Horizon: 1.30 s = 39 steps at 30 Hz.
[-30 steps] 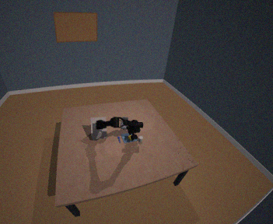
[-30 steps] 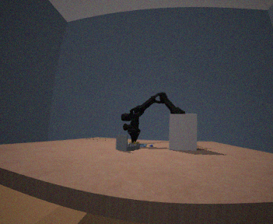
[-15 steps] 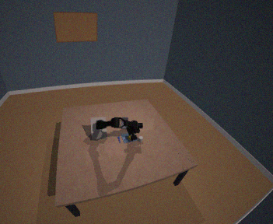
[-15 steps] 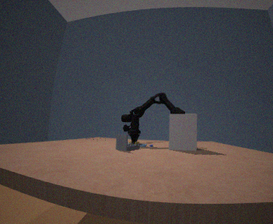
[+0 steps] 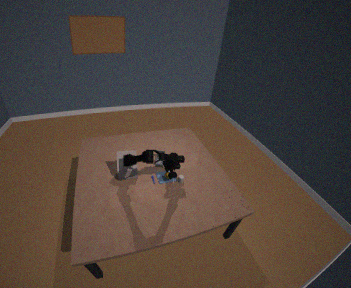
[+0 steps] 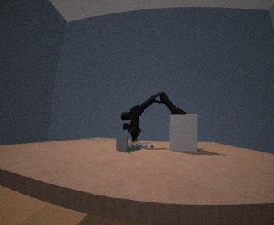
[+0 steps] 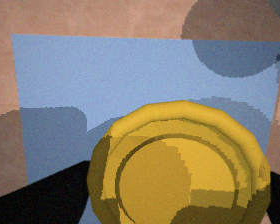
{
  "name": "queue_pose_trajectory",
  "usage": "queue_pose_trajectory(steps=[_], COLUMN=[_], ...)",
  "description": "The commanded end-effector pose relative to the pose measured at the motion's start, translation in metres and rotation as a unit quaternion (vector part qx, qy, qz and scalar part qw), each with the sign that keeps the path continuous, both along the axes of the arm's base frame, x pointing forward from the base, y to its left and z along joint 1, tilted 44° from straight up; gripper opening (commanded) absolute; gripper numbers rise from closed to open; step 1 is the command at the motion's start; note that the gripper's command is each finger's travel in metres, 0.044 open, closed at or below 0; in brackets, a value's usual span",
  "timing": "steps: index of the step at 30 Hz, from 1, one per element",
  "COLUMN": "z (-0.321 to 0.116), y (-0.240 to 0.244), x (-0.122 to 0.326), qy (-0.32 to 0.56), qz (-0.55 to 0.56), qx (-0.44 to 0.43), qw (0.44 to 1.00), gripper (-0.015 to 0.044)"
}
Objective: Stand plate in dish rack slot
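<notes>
The yellow plate (image 7: 156,175) fills the lower middle of the wrist view, face toward the camera; a bit of it shows in the top view (image 5: 168,175) and the exterior view (image 6: 133,141). My gripper (image 7: 174,175) (image 6: 134,141) points down and is shut on the plate, with a black finger at each side of its rim. The plate appears a little above the blue mat (image 7: 81,70) (image 5: 161,180) and casts a shadow on it. A small grey object (image 6: 122,143) (image 5: 159,162), apparently the dish rack, stands beside the gripper, partly behind the arm in the top view. Its slots cannot be made out.
A white cylinder (image 5: 181,178) stands just right of the mat in the top view. A small purple-blue item (image 5: 153,179) (image 6: 151,146) lies at the mat's other side. The arm's base sits on a tall white block (image 6: 183,133).
</notes>
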<state>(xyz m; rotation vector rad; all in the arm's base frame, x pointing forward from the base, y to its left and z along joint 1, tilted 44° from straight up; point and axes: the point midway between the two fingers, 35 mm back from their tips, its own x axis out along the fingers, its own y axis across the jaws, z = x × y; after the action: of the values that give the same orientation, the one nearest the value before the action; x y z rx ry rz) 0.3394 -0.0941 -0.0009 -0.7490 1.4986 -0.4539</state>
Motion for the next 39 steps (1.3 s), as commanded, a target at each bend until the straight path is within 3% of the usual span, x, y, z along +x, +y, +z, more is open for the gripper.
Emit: queue_pose_trajectory(steps=[1, 4, 27, 39], z=[0.016, 0.028, 0.106, 0.043], y=[0.017, 0.030, 0.111, 0.175], x=[0.005, 0.007, 0.003, -0.059], qy=[-0.009, -0.009, -0.008, -0.109], qz=[0.001, 0.001, 0.000, -0.108], qx=[0.004, 0.006, 0.001, 0.016], qw=[1.000, 1.000, 1.000, 0.988], gripper=[0.0071, 0.0000, 0.0000, 0.0000])
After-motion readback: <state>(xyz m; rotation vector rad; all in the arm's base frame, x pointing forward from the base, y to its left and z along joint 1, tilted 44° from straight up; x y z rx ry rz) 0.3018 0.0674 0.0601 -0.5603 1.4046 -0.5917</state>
